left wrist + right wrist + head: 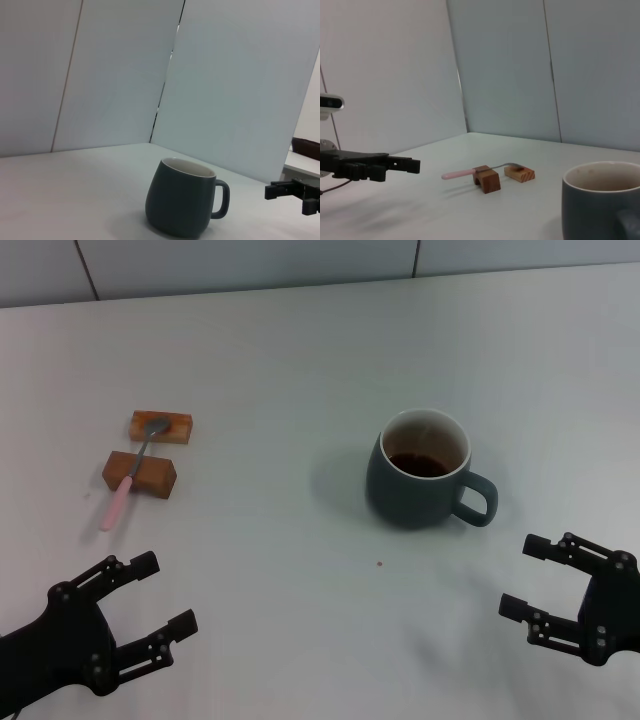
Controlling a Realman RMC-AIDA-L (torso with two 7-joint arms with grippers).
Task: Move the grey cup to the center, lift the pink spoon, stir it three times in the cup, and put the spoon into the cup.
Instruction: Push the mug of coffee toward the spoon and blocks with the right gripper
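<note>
From my head view, the grey cup (pixel 425 468) stands right of the table's (pixel 300 360) middle holding dark liquid—a jerky push could slop it—while the pink spoon (pixel 130 476) bridges two brown blocks (pixel 139 473) at far left and could roll off if nudged. My left wrist view shows the cup upright with my right end effector (pixel 295 191) beyond it; my right wrist view shows my left end effector (pixel 375 166) short of the spoon—both spread apart, holding and touching nothing.

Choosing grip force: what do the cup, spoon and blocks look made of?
Grey cup: likely glazed ceramic, given its smooth satin grey-teal wall and pale inside. Pink spoon: shiny metal bowl and neck, with a matte pink handle, probably plastic. Two brown blocks: apparently unfinished wood, with visible grain.
</note>
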